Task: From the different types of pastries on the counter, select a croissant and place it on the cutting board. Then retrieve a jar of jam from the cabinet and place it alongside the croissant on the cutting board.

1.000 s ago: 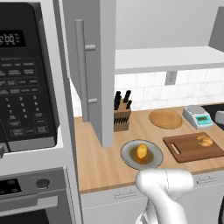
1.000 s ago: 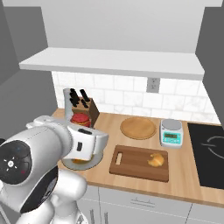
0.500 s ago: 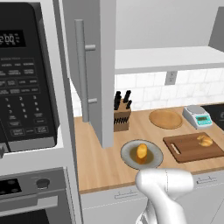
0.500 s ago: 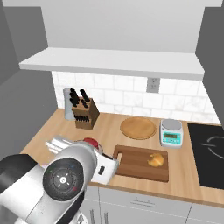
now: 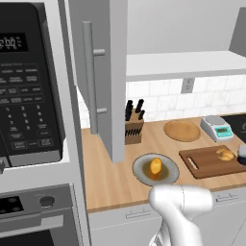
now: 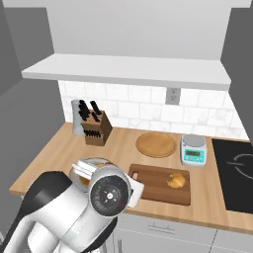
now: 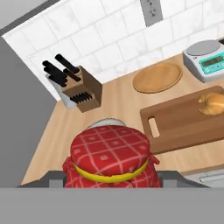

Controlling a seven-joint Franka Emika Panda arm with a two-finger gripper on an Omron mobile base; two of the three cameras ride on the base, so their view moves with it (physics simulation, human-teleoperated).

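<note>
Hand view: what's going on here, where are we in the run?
The croissant already lies on the cutting board. The arm is carrying the jar of jam, red checked lid up, which sits right in front of the hand camera above the counter, left of the board. The claw's fingertips are hidden behind the jar, so the grip itself can't be confirmed. The cabinet door stands open. The other pastry sits on its grey plate. The jar is not yet on the board.

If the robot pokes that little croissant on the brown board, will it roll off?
Probably not. The croissant looks lumpy and curved, so it would likely slide or wobble, not roll. It seems small beside the cutting board, so probably light and easily nudged.
</note>
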